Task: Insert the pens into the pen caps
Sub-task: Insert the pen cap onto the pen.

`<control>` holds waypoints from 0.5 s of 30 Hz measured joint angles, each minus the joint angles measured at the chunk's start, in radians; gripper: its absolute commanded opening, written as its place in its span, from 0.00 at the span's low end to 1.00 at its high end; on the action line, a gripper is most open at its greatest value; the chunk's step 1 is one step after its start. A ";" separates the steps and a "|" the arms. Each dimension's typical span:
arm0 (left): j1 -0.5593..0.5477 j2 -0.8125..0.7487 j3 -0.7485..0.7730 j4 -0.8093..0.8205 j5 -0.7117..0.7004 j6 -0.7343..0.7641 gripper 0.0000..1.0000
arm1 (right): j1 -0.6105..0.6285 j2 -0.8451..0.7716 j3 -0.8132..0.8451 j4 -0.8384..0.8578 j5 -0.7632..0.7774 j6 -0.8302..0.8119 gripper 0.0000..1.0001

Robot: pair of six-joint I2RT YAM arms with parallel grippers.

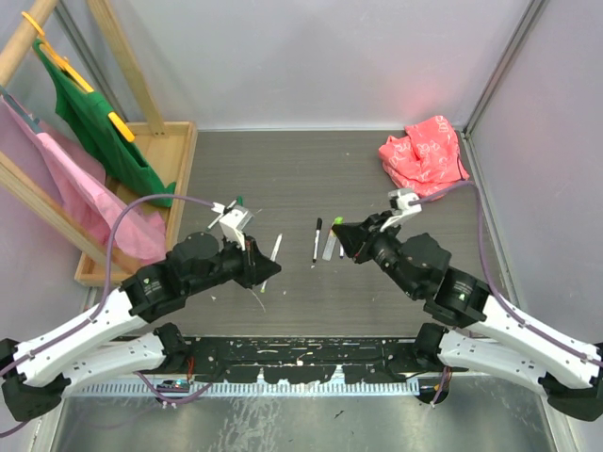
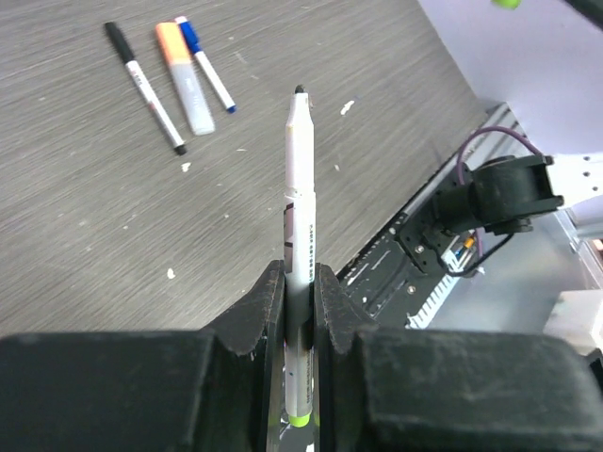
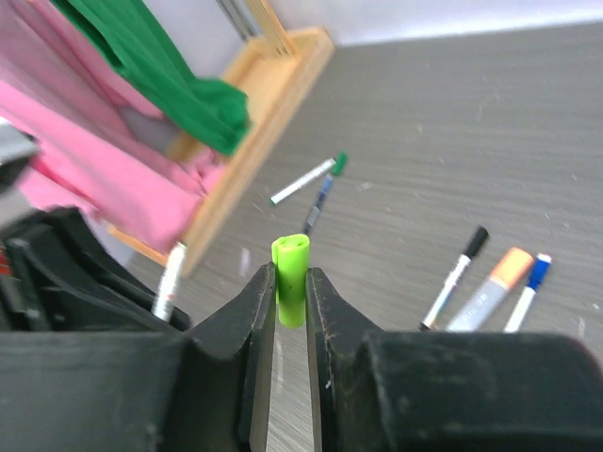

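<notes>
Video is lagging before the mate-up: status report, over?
Left gripper shut on green-ended pen, tip bare. Right gripper shut on green cap. Pen and cap apart, not yet joined. Three capped pens lie on table between arms; path looks clear.

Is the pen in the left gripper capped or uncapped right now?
Uncapped: the pen shows a bare dark tip, and the green cap sits apart in the right gripper.

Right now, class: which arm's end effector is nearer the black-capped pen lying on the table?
Right. The right end effector is just right of the black-capped pen; the left end effector is farther off to its left.
</notes>
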State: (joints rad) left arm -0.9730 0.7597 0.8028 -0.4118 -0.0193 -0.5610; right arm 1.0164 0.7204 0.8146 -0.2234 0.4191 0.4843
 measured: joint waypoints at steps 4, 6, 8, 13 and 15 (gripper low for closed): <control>0.000 0.037 0.013 0.056 0.060 0.012 0.00 | 0.000 -0.053 0.000 0.074 -0.001 0.025 0.00; 0.000 0.047 0.017 0.079 0.084 0.019 0.00 | 0.000 -0.067 0.000 0.103 -0.002 0.032 0.00; 0.000 0.062 0.027 0.094 0.107 0.024 0.00 | 0.000 -0.074 0.000 0.122 -0.002 0.036 0.00; -0.030 0.096 0.052 0.145 0.128 0.032 0.00 | 0.000 -0.090 0.000 0.171 -0.011 0.045 0.00; -0.063 0.097 0.052 0.162 0.122 0.037 0.00 | 0.000 -0.101 0.000 0.190 -0.018 0.047 0.00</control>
State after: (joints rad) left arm -1.0359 0.8562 0.8547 -0.2497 0.1024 -0.5236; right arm 1.0164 0.6197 0.8146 -0.0338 0.4011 0.5316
